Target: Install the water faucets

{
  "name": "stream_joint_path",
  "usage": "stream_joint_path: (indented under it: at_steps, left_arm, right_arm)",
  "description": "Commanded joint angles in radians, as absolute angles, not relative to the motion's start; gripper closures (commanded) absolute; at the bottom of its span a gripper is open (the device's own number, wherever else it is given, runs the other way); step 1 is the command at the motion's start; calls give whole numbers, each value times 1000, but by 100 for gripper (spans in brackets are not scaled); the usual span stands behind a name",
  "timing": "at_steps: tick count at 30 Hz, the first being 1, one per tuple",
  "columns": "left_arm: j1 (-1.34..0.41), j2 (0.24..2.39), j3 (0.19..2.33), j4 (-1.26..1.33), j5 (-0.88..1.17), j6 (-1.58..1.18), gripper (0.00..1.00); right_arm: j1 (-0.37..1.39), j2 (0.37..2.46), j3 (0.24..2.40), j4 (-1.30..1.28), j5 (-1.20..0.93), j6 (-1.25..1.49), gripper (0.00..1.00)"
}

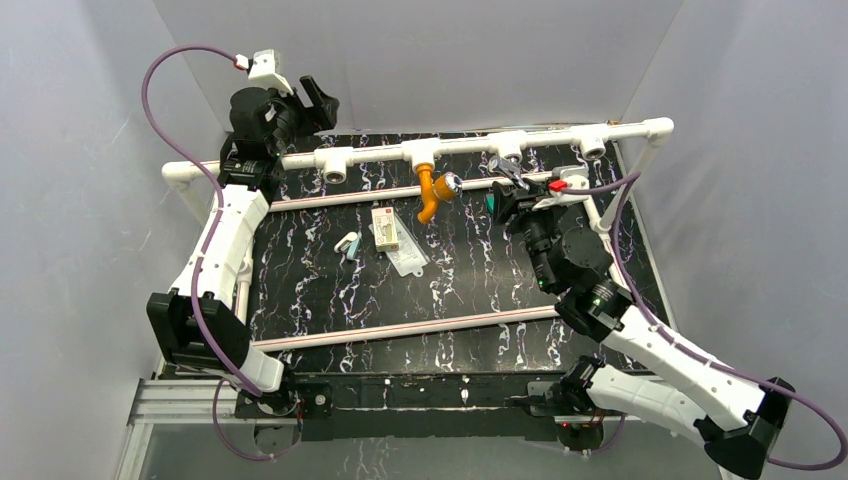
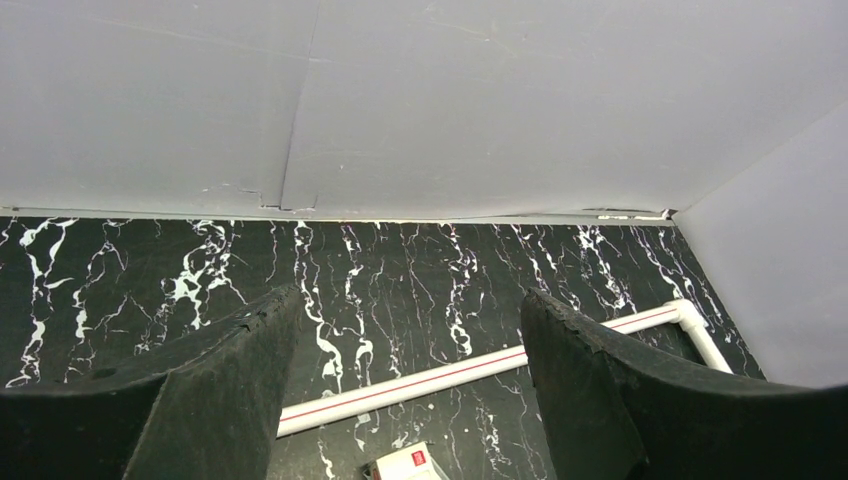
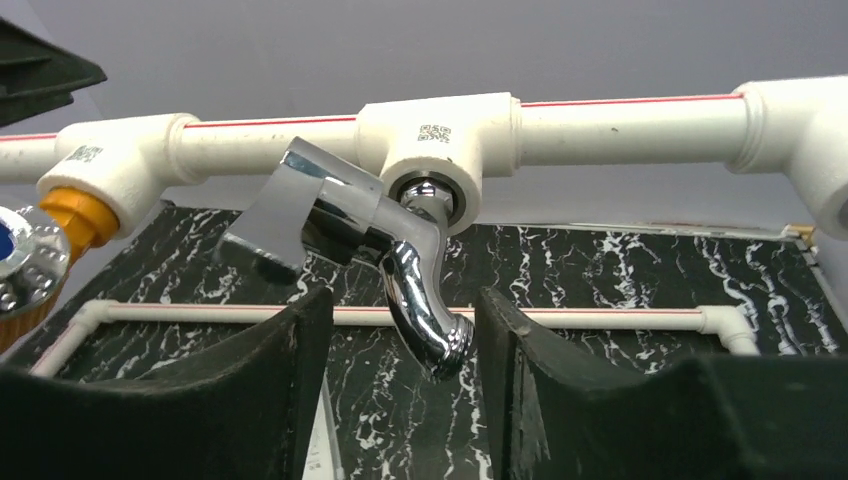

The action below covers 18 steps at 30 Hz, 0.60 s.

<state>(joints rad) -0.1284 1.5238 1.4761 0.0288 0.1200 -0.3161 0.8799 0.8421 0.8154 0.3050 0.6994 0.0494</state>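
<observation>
Rigid, slick chrome faucet (image 3: 345, 215) hangs from the far tee (image 3: 440, 130), untouched between the right hand's (image 3: 400, 300) part-open fingers; its flat lever (image 3: 265, 225) likely grips best; left hand (image 2: 410, 298) gapes empty.

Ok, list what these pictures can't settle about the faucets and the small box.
Chrome faucet, right wrist view: thread hidden inside the tee socket.
Orange faucet, right wrist view: cut off by the left edge.
Small box, top view: print too small; left wrist view: cut by the bottom edge.
</observation>
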Motion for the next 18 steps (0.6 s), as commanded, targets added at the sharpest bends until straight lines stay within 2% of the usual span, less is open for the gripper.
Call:
stream_joint_path:
  at_steps: [1, 4, 7, 12, 18]
  left_arm:
    - [-100, 1655, 1341, -229, 137, -323, 22]
    - [-100, 1656, 1342, -229, 135, -322, 22]
    - [-100, 1657, 1341, -229, 135, -322, 22]
    - [-100, 1657, 1341, -229, 135, -322, 22]
    - [-100, 1657, 1342, -229, 136, -322, 22]
  right_arm:
    - [891, 772, 889, 238, 644, -67, 30]
    - [891, 746, 923, 180, 629, -146, 20]
    - [890, 743, 980, 85, 617, -226, 16]
    - [891, 747, 1041, -54, 568, -384, 14]
    - [890, 759, 1034, -74, 439, -594, 12]
